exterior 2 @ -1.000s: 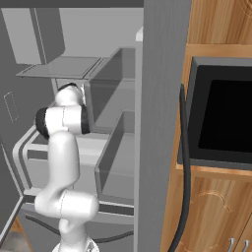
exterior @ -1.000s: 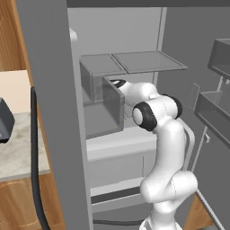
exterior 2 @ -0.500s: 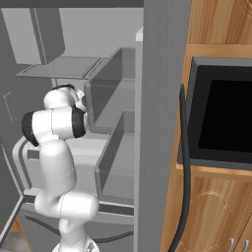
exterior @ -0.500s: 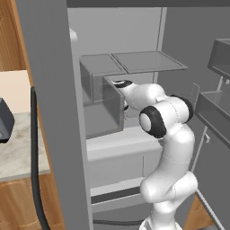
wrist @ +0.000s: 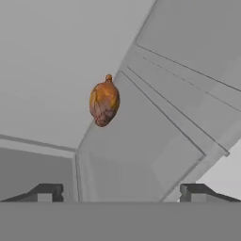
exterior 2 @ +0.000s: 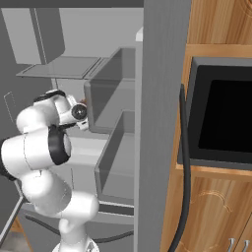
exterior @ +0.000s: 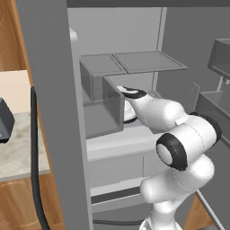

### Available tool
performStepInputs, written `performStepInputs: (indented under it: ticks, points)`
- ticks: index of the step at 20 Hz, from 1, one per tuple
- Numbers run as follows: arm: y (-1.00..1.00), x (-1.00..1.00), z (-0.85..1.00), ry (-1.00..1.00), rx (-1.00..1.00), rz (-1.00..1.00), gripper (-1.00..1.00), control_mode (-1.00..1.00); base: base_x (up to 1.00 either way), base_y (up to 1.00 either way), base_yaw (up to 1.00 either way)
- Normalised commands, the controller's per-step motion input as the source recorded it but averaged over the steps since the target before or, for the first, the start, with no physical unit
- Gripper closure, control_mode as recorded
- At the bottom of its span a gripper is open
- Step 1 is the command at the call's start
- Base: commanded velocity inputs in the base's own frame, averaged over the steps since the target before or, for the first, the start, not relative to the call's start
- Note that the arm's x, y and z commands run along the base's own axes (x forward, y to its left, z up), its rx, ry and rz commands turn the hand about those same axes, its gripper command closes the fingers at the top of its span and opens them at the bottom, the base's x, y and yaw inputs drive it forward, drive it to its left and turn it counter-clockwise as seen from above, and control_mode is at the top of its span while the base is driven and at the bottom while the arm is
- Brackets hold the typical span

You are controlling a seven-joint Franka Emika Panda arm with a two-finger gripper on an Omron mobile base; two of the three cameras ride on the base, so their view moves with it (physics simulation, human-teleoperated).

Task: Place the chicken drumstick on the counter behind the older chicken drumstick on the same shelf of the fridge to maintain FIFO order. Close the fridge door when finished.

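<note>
A golden-brown chicken drumstick [wrist: 104, 102] lies on the pale grey shelf [wrist: 141, 146], deep in the fridge [exterior: 49, 99] near the back wall and well ahead of my fingers. My gripper [wrist: 121, 192] is open and empty, its two dark fingertips [wrist: 44, 192] standing far apart. In the left base view my gripper [exterior: 129, 95] reaches into the fridge behind a clear bin wall. From the right base camera my gripper [exterior 2: 78, 112] appears at the same shelf level. The marbled counter [exterior: 18, 152] lies left of the fridge.
Clear bins [exterior: 112, 103] stand left of my hand, under an upper glass shelf [exterior: 148, 60]. The open right door carries bins [exterior: 220, 58]. A black oven [exterior 2: 221, 118] sits in wooden cabinets beside a hanging black cable [exterior 2: 184, 172]. A dark object [exterior: 4, 121] rests on the counter.
My elbow has swung down and toward the base, and the hand has drawn back slightly from the fridge's rear. The gripper stays inside the fridge.
</note>
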Motion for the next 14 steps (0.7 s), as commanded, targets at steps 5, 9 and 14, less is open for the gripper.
performStepInputs:
  ticks: [5,9,14]
  points:
    - [-0.02,-0.92,1.0,0.02,-0.02,0.0,-1.0,-1.0,0.0,0.0,0.0]
    - [0.0,-0.92,1.0,0.09,-0.08,0.0,-1.0,-1.0,0.0,0.0,0.0]
    - [0.0,-0.91,1.0,0.11,-0.21,0.0,-1.0,-1.0,0.0,0.0,0.0]
